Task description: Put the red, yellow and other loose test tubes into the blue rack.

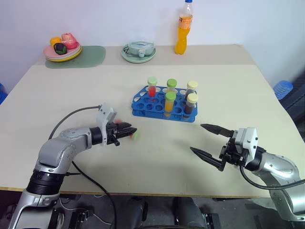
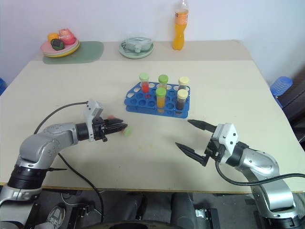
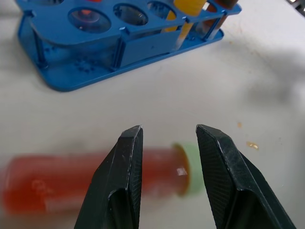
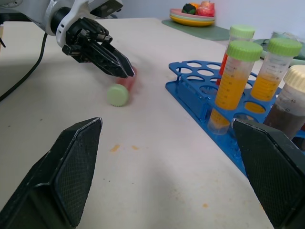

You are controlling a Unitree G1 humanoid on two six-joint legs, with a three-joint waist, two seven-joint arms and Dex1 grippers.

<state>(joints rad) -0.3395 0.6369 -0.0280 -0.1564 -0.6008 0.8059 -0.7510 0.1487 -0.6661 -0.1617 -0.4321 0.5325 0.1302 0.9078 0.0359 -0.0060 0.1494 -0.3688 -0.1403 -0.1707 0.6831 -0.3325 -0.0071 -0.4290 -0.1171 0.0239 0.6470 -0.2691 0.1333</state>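
Tabletop [image 1: 71, 95]: pale beige surface carrying every item listed below.
Blue rack [image 1: 162, 106]: small bright blue plastic rack with rows of round holes, standing near the middle of the tabletop, ahead of both arms.
Racked tubes: five clear plastic test tubes stand upright in the rack. One with red liquid and a green cap [image 1: 152, 86]; two with orange liquid and green caps [image 1: 170, 101]; two with dark brown liquid and pale yellow caps [image 1: 191, 102].
Loose tube [image 4: 122, 88]: clear plastic test tube of red liquid with a pale green cap, lying on its side on the tabletop, on the robot's left of the rack and apart from it; blurred in the pictures.
Left hand [image 1: 129, 131]: two black fingers nearly together, tips just over the loose tube. In the left wrist view the tube lies beyond the fingers [image 3: 126, 181]; whether they touch it cannot be told.
Right hand [image 1: 206, 139]: fingers spread wide apart with nothing between them, held above the tabletop on the robot's right, nearer than the rack.
Far edge: orange drink bottle [image 1: 183, 29]; round pale green dish [image 1: 138, 51]; stacked plates of toy food [image 1: 62, 47] on a green mat [image 1: 93, 56].
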